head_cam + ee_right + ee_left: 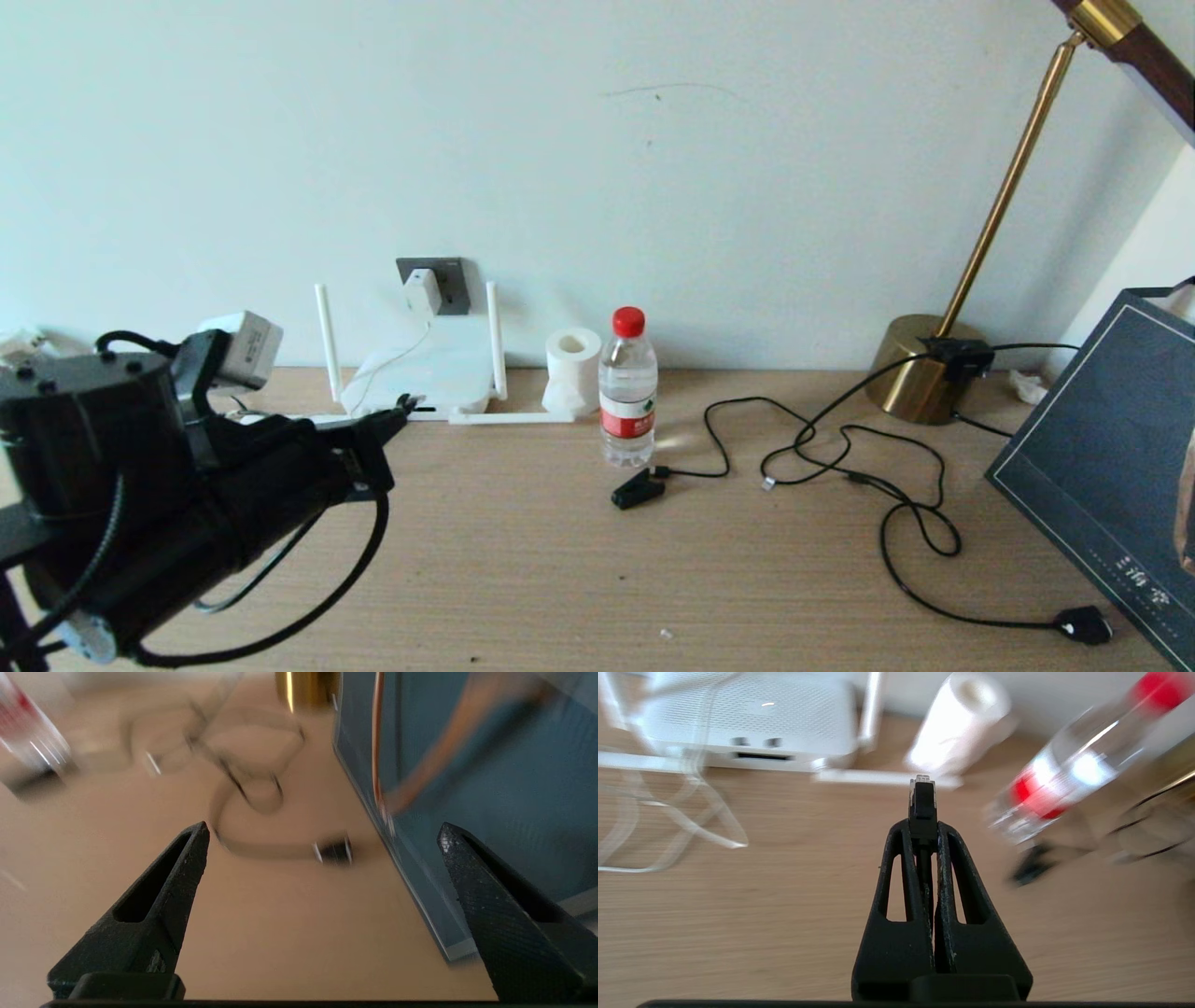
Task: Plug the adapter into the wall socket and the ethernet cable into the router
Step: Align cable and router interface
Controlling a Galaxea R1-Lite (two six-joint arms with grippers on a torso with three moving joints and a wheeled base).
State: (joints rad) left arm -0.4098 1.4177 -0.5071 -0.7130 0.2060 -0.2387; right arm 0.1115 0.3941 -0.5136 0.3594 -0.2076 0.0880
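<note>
Gripping the ethernet cable (922,805) just behind its clear-tipped connector, the left end effector (403,407) hovers before the router (429,373), which lies at the table's (560,560) back edge near the left end. The adapter (422,291) already sits in the wall socket (446,283) above. To seat the plug well, I would line the connector up squarely with the dark port slot (it currently points off to one side) and push straight in. The right end effector (322,835) hangs open over the table's right side.

Adapter (422,291) in wall socket (452,282); router (425,371) below, bottle (627,390) right.
</note>
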